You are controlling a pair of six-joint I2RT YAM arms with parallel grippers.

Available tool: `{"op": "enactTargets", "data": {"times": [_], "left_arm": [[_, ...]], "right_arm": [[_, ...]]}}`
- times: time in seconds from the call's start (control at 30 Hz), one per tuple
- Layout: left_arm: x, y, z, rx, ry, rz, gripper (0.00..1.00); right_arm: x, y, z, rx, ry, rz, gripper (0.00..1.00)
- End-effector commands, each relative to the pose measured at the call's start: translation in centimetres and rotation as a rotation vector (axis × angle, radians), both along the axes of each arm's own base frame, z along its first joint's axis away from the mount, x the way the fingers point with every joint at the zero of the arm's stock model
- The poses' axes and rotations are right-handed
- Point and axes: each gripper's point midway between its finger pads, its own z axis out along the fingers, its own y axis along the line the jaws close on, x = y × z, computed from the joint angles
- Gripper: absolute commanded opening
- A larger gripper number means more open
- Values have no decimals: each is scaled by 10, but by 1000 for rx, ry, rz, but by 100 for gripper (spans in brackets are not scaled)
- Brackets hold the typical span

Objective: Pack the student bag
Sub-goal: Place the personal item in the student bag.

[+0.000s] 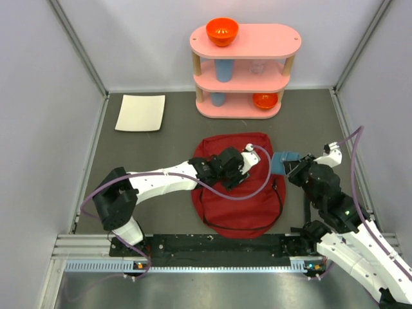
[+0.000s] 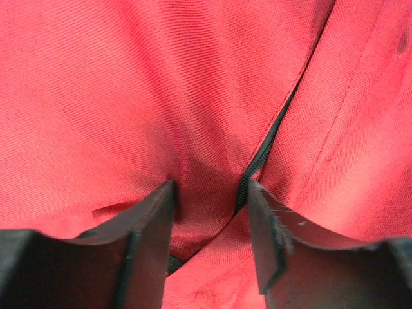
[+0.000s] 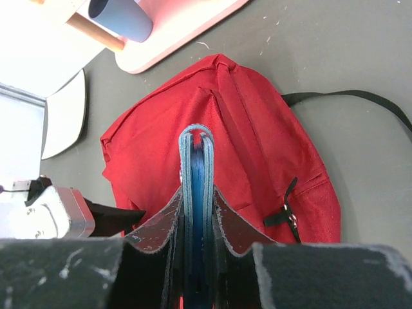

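**Bag flat mid-tabletop, 1 pincer on it, the other loaded**

The student bag [image 1: 238, 193] lies flat in the middle of the tabletop [image 1: 161, 151], a little nearer the near edge than the far one. One black strap [image 3: 347, 96] trails out across the grey surface on the side toward the right edge.

My left pincer [image 1: 230, 172] is down on the upper part of the bag. From my left wrist, its 2 fingers [image 2: 151, 219] stand apart with both tips against the red cloth. A pucker of fabric and a stretch of the black zipper [image 2: 264, 151] sit in the gap between them. I cannot tell whether I am clamping that fold or only pressing on it.

My right pincer [image 1: 288, 166] hangs just beside the bag's right side, toward the right edge. It is closed on a thin blue item [image 3: 196, 154], held on edge so that its rim sticks out past my fingertips over the bag.

At the far edge stands a pink shelf [image 1: 244, 42] with 3 tiers. An orange bowl [image 1: 222, 30] sits on its top tier, a blue cup [image 1: 223, 69] on the middle tier and another orange bowl [image 1: 264, 100] on the lowest. A white sheet [image 1: 140, 112] lies near the far-left corner.
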Motion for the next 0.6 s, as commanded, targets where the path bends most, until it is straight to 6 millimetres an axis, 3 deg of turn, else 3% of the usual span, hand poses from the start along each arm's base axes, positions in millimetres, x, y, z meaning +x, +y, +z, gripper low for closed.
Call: {"op": "enactTargets", "data": {"times": [0.0, 0.17, 0.23, 0.33, 0.47, 0.57], "left_arm": [[13, -1, 2, -28, -69, 102, 45], [17, -5, 7, -43, -83, 105, 29], [18, -7, 8, -47, -85, 103, 15], [18, -6, 13, -61, -89, 113, 9], [20, -9, 42, -120, -119, 124, 0], [20, -14, 69, -180, -136, 115, 0]], "right_arm": [[4, 1, 9, 25, -31, -7, 10], [4, 1, 9, 30, -33, -12, 10], [4, 0, 7, 26, -28, -13, 10], [3, 1, 7, 26, -30, -8, 10], [2, 3, 9, 34, -34, 7, 10], [-1, 14, 10, 67, -26, 60, 9]]}}
